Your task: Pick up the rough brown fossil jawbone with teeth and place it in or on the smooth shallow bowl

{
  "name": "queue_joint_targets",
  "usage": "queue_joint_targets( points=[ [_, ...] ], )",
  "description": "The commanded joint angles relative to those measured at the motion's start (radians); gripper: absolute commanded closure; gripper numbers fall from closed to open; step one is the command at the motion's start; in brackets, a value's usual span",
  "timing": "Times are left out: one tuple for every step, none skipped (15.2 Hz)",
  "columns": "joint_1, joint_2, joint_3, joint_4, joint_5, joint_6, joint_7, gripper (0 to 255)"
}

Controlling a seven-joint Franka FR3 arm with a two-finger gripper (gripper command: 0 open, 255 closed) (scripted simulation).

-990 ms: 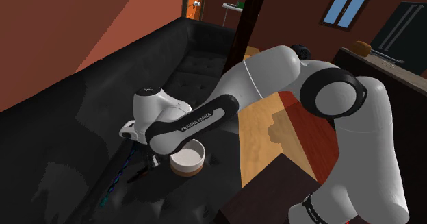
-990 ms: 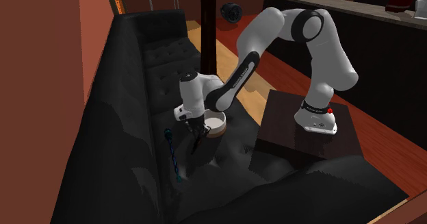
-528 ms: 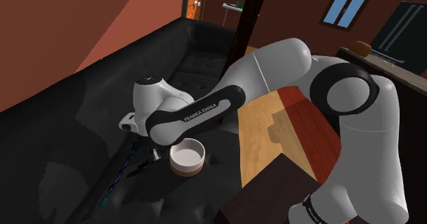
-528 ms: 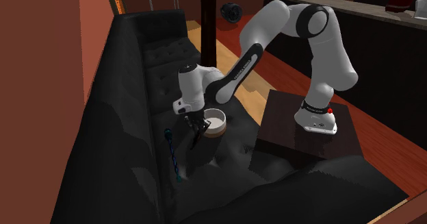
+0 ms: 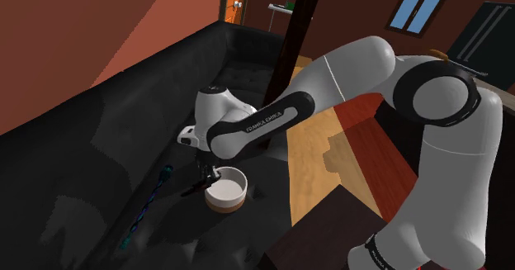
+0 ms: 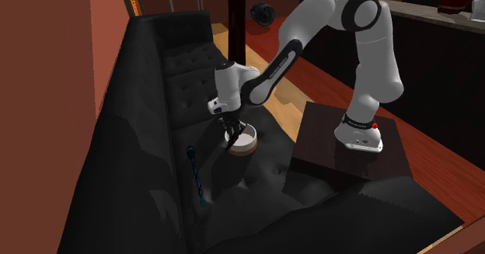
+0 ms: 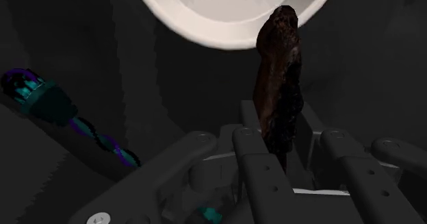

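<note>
My gripper (image 7: 301,146) is shut on a rough dark brown jawbone (image 7: 277,79), which sticks out lengthwise beyond the fingertips. Its far end reaches over the near rim of a smooth white shallow bowl (image 7: 233,10). In the shoulder view the gripper (image 5: 203,176) hangs just above the left rim of the bowl (image 5: 226,187), which rests on the black sofa seat. The jawbone (image 5: 195,184) shows there as a dark sliver below the fingers. In the second exterior view the gripper (image 6: 232,131) points down at the left edge of the bowl (image 6: 243,141).
A thin twisted blue and teal stick (image 5: 147,204) lies on the black sofa (image 5: 91,153), left of the bowl; it is also beside the gripper (image 7: 61,109). The sofa back (image 6: 183,66) rises behind. The dark stand (image 6: 334,147) sits at the second exterior view's right.
The arm has swung toward the shoulder view's right and a little up, carrying the jawbone from the seat beside the stick to the bowl's rim. The fingers stay shut on it.
</note>
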Motion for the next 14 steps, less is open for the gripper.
queue_joint_targets(
  points=[
    [-0.038, -0.028, -0.006, -0.047, 0.009, 0.019, -0.047, 255],
    [-0.056, -0.041, -0.010, -0.068, 0.013, 0.026, -0.069, 255],
    [-0.074, -0.054, -0.014, -0.088, 0.017, 0.034, -0.092, 255],
    [-0.092, -0.066, -0.018, -0.107, 0.021, 0.040, -0.115, 255],
    [-0.109, -0.077, -0.022, -0.125, 0.024, 0.046, -0.139, 255],
    [-0.127, -0.087, -0.027, -0.141, 0.028, 0.052, -0.162, 255],
    [-0.144, -0.097, -0.032, -0.156, 0.031, 0.057, -0.186, 255],
    [-0.165, -0.108, -0.039, -0.173, 0.035, 0.063, -0.215, 255],
    [-0.163, -0.097, -0.040, -0.174, 0.032, 0.074, -0.213, 255],
    [-0.162, -0.087, -0.042, -0.174, 0.029, 0.085, -0.211, 255],
    [-0.161, -0.076, -0.044, -0.175, 0.026, 0.096, -0.209, 255],
    [-0.159, -0.065, -0.046, -0.175, 0.022, 0.106, -0.208, 255],
    [-0.158, -0.055, -0.048, -0.175, 0.019, 0.117, -0.206, 255],
    [-0.156, -0.044, -0.050, -0.175, 0.016, 0.127, -0.204, 255]
  ],
)
